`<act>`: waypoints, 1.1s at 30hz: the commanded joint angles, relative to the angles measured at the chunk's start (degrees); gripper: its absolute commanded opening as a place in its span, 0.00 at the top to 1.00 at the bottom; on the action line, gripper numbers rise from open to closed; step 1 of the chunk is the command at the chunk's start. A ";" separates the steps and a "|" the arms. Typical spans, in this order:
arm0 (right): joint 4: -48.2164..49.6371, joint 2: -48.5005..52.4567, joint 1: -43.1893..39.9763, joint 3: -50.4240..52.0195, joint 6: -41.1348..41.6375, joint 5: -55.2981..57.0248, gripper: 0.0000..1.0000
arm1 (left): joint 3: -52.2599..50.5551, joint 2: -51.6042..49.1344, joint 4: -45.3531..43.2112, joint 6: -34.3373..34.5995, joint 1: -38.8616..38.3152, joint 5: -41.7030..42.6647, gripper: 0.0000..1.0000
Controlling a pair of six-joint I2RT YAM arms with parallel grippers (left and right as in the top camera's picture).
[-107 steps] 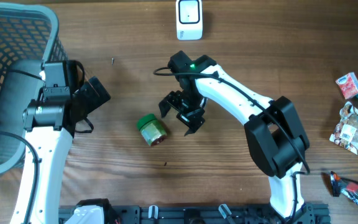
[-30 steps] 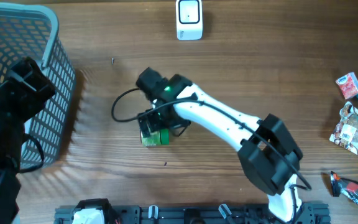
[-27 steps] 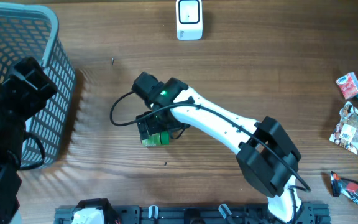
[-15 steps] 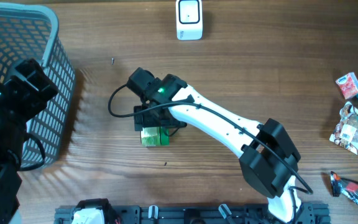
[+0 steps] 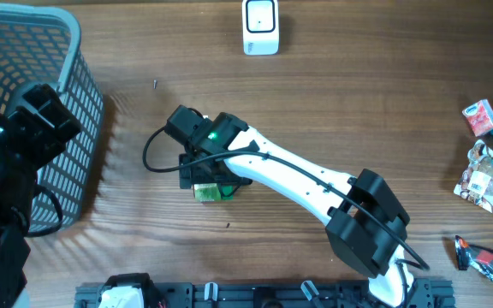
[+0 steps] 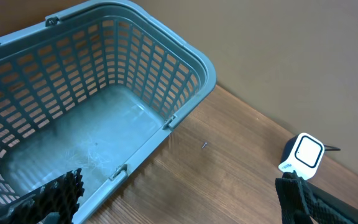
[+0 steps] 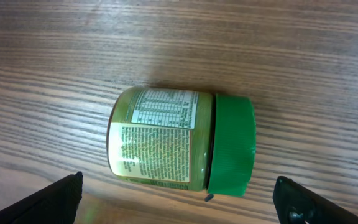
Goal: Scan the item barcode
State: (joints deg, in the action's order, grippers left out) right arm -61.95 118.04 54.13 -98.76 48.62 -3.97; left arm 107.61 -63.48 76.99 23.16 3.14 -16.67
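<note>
Fingers (image 7: 56,196) gape wide, flanking jar (image 7: 166,146), not touching.

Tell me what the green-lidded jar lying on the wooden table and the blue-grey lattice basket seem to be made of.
Green-lidded jar: body glass or clear plastic, I cannot tell which; printed paper-like label wraps it. Its green lid: smooth, evenly coloured, probably plastic. Blue-grey lattice basket: moulded plastic, slight sheen, uniform grid walls, scuffed floor.

mock shop checkout: scanner (image 5: 260,26), basket (image 5: 77,34)
</note>
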 commanded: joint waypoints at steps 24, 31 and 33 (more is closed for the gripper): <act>1.66 4.57 0.02 -0.87 1.64 -1.38 0.00 | 0.35 0.11 0.31 -0.46 0.42 -0.11 0.00; -1.86 4.63 0.00 -1.38 3.63 2.97 0.00 | 0.35 0.09 0.46 -0.44 0.42 -0.11 0.00; -2.62 4.63 -0.04 -1.38 4.09 2.67 0.00 | 0.35 0.09 0.46 -0.44 0.42 -0.11 0.00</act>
State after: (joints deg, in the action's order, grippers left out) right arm -63.66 121.67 54.08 -99.29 51.35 -3.66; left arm 107.61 -63.48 77.34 23.18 3.14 -16.67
